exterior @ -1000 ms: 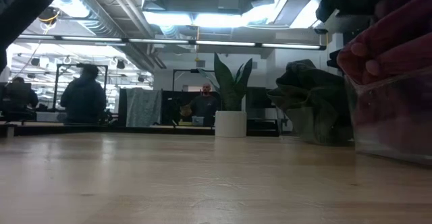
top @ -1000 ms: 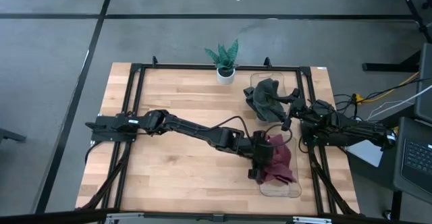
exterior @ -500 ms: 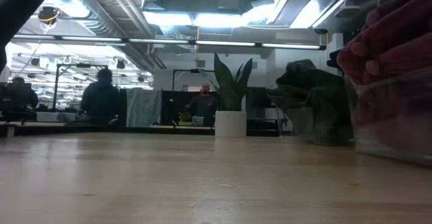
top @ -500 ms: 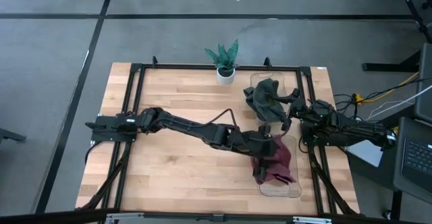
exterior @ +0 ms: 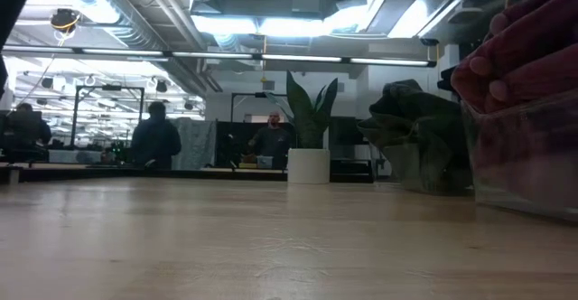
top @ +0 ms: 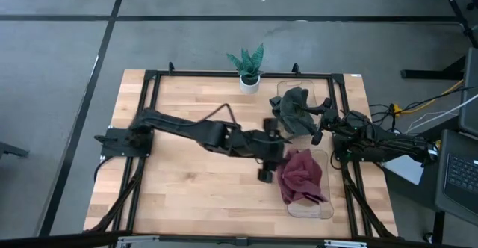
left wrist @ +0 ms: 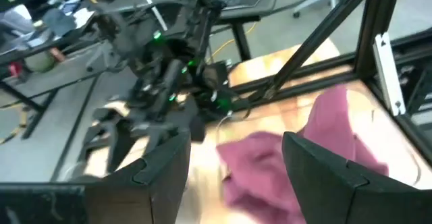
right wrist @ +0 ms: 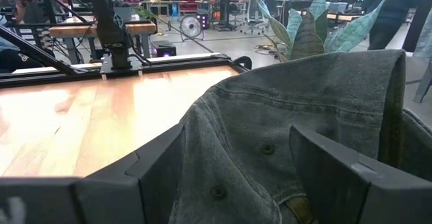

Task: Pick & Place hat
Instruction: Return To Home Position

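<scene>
Withdrawn from the bin since a second ago, left gripper [top: 264, 172] is hanging empty, fingers spread. Red caps [top: 302, 181] are lying in the clear bin [top: 310, 211] by the table's right edge. Right gripper [top: 317, 125] is waiting, spread.

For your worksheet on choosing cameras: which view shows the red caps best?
The high view: the red caps show whole, piled in the clear bin. The low view catches only part at its right edge, the left wrist view sees them partly, and the right wrist view shows only grey caps.
</scene>
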### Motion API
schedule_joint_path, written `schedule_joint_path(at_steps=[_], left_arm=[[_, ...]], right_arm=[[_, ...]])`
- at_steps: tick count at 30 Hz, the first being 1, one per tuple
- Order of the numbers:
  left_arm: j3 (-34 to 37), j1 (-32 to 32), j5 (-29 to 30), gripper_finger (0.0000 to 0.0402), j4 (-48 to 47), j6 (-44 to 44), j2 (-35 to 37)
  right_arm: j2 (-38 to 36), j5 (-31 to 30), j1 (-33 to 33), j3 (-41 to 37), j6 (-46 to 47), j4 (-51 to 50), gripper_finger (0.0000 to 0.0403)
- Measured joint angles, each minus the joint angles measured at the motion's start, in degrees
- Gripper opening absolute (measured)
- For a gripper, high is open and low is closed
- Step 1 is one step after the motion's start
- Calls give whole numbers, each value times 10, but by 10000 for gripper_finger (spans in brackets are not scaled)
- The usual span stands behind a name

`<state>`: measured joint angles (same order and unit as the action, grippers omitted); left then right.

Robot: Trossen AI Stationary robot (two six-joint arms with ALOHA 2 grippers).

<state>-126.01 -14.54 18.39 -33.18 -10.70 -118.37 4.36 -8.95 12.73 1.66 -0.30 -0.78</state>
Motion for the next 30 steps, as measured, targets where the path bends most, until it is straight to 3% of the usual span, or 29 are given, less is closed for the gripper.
schedule_joint_path(at_steps=[4, 10, 16, 21, 30], left_arm=[[118, 4, 16, 231, 9, 12, 86], [400, 7, 60, 231, 118, 33, 255], [644, 0, 89, 231, 137, 12, 435], [799, 0, 74, 230, 150, 49, 569], [1032, 0, 17, 230, 329, 64, 734]], right_arm=[[0, 0, 0, 0, 0, 0, 264], [0, 0, 0, 0, 0, 0, 264], [0, 0, 0, 0, 0, 0, 264], [0, 0, 0, 0, 0, 0, 264], [0, 0, 0, 0, 0, 0, 264]])
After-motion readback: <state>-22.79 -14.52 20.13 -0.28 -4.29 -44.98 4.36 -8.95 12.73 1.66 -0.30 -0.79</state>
